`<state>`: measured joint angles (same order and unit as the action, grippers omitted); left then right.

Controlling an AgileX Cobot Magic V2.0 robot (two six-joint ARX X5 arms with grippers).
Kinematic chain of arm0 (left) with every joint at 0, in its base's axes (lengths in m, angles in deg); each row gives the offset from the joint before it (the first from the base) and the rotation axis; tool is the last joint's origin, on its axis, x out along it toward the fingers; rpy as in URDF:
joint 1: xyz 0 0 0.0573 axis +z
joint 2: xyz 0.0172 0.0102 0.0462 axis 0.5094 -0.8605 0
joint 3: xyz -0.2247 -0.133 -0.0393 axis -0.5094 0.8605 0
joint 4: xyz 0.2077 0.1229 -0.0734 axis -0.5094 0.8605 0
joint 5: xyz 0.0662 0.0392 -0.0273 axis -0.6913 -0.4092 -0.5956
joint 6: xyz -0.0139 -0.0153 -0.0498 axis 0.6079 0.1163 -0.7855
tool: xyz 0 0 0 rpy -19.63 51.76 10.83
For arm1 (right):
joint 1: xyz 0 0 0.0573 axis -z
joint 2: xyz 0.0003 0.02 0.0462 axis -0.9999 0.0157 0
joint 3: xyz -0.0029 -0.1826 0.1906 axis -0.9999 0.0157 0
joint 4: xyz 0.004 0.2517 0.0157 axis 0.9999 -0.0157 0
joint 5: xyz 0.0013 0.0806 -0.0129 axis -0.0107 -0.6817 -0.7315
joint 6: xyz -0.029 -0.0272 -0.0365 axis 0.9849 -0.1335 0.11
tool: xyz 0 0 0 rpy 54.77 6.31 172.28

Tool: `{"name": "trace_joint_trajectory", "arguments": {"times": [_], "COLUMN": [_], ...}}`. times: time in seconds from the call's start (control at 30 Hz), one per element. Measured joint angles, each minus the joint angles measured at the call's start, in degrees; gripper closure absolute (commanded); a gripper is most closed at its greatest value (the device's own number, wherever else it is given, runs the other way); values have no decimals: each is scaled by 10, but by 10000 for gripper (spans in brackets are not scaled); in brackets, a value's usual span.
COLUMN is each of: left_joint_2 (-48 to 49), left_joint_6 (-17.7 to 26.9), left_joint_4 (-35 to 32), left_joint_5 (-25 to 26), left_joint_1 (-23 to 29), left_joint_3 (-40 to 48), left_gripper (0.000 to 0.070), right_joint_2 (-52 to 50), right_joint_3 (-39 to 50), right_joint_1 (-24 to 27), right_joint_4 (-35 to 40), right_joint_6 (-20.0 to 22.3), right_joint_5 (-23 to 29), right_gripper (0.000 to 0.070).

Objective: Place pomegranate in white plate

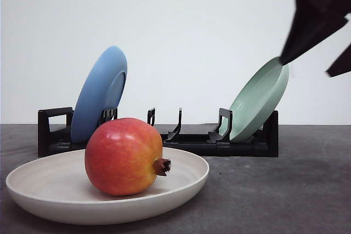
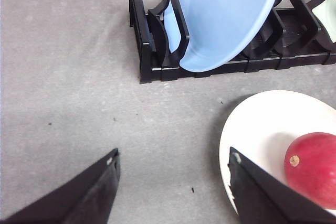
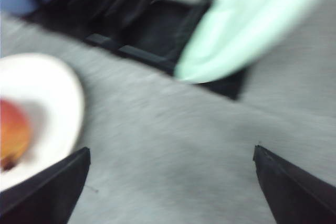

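front view: pomegranate (image 1: 124, 156) sits in white plate (image 1: 44, 190), both pincers spread empty; round fruit could roll if the left pincer (image 2: 173, 184), now well above the table, bumps it

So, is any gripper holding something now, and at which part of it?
Nothing is held. The left gripper and right gripper are open and empty; the pomegranate rests in the white plate.

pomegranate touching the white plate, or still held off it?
Touching. In the front view the pomegranate sits on the white plate with no gap beneath it. The right gripper is open over bare table.
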<state>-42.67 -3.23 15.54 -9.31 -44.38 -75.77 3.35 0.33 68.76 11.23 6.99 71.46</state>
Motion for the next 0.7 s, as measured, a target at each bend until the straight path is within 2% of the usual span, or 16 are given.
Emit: {"name": "trace_joint_trajectory", "arguments": {"times": [0.2, 0.27, 0.3, 0.37, 0.4, 0.7], "left_joint_2": [0, 0, 0, 0, 0, 0], "left_joint_6": [0, 0, 0, 0, 0, 0], "left_joint_4": [0, 0, 1, 1, 1, -2], "left_joint_5": [0, 0, 0, 0, 0, 1], "left_joint_1": [0, 0, 0, 0, 0, 0], "left_joint_3": [0, 0, 0, 0, 0, 0], "left_gripper": [307, 319, 425, 682, 700, 700], "right_joint_2": [-3, -3, -3, -3, -3, -3], "right_joint_3": [2, 2, 3, 3, 3, 3], "right_joint_1": [18, 18, 18, 18, 18, 18], "right_joint_4": [3, -2, -4, -6, -8, -11], "right_joint_6": [-9, -11, -12, -12, -12, -8], "right_joint_5": [4, 5, 5, 5, 5, 5], "right_gripper": [68, 111, 268, 671, 688, 685]}}
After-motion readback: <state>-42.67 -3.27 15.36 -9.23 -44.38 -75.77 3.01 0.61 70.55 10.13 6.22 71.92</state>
